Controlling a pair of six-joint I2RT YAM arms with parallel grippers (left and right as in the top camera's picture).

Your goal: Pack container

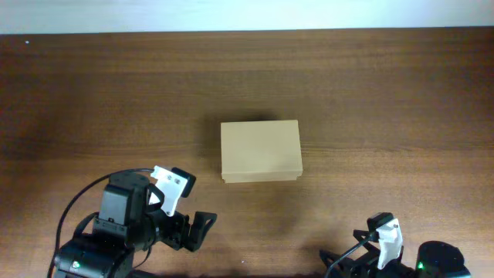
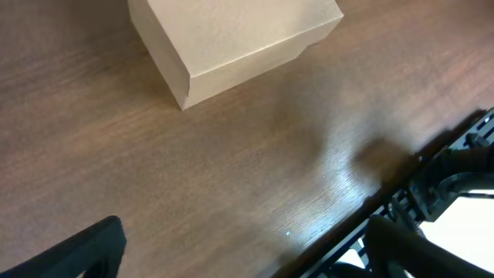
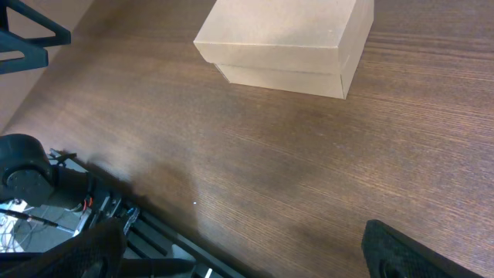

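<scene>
The left hand (image 2: 243, 239) and the right hand (image 3: 243, 235) each have their fingers spread wide with nothing between them, raised over the near side of the wooden desk (image 1: 401, 93), well apart from the tan cardboard box (image 1: 260, 151), which sits shut, lid down, at the desk's middle.

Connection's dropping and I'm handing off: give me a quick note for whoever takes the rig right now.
Left gripper: open, empty, raised at the near edge of the table.
Right gripper: open, empty, also at the near edge.
Container: middle of the table, closed, neither gripper touching it.
Done: it reads as shut; the contents are hidden, so packing can't be confirmed.
Left: probably only a check inside.
</scene>
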